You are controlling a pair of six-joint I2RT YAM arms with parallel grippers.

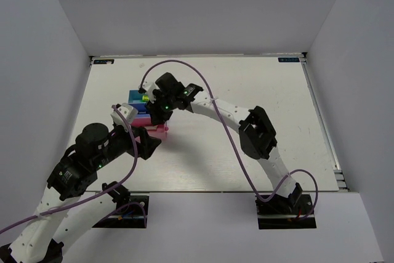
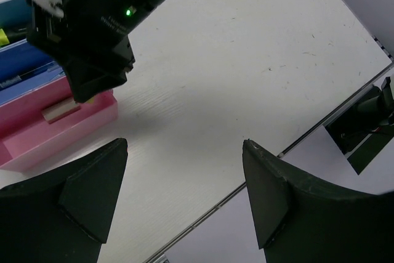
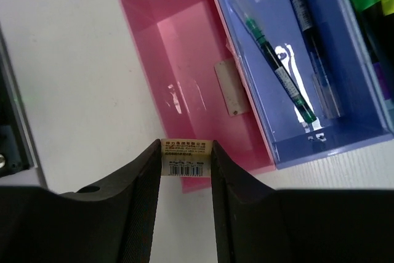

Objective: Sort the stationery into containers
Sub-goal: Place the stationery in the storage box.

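1. You are near the end of the sort: nothing loose shows on the table [image 1: 258, 84] in any view.
2. Your right gripper [image 3: 186, 147] is clamped on a small cream piece [image 3: 186, 161] with a barcode label. It hangs just above the near end of the pink tray [image 3: 163, 41], not yet inside it.
3. As I judge it, letting that piece go into the pink tray is the only step left.
4. Your left gripper [image 2: 184, 195] hangs with its jaws spread wide and nothing between them. It is over bare table just beside the pink tray and has no part in this step.
5. Trays: three, side by side and touching. They are pink, the dark blue tray [image 3: 345, 143] in the middle and the light blue tray [image 1: 132, 95] on the far side.
6. Pens: two, the green pen [image 3: 274, 69] and the blue pen [image 3: 308, 35], both lying flat in the dark blue tray.
7. Highlighters [image 3: 375, 35]: these lie in the light blue tray. Green, yellow and purple ends show, which suggests three, but the right wrist view cuts them off, so you cannot count the bodies for sure.
8. Cream pieces: two by my count. One is in your right gripper, and a second cream piece [image 3: 231, 87] lies flat on the pink tray's floor by the dark blue wall.
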